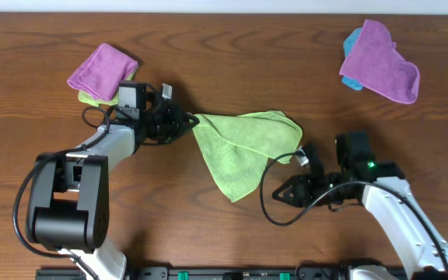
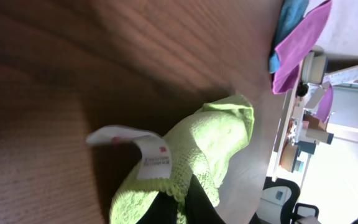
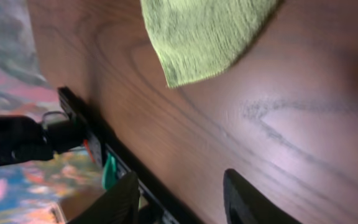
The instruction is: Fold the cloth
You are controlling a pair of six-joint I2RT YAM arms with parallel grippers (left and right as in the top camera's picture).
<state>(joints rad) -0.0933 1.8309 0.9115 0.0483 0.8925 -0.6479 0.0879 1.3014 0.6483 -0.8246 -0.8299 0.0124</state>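
The lime-green cloth (image 1: 243, 152) lies crumpled in a rough triangle at the middle of the table. My left gripper (image 1: 189, 122) is shut on the cloth's left corner. In the left wrist view the cloth (image 2: 210, 143) bunches up between the dark fingers (image 2: 197, 208), and its white tag (image 2: 154, 158) curls out to the left. My right gripper (image 1: 280, 193) stands open just right of the cloth's lower tip, apart from it. In the right wrist view the cloth's corner (image 3: 204, 31) lies ahead of the right gripper (image 3: 182, 193), with only bare wood between the fingers.
A purple cloth (image 1: 102, 70) sits at the back left on top of a green one (image 1: 88, 98). Another purple cloth (image 1: 383, 61) covers a blue cloth (image 1: 351, 47) at the back right. A black rail (image 1: 247, 272) runs along the table's front edge.
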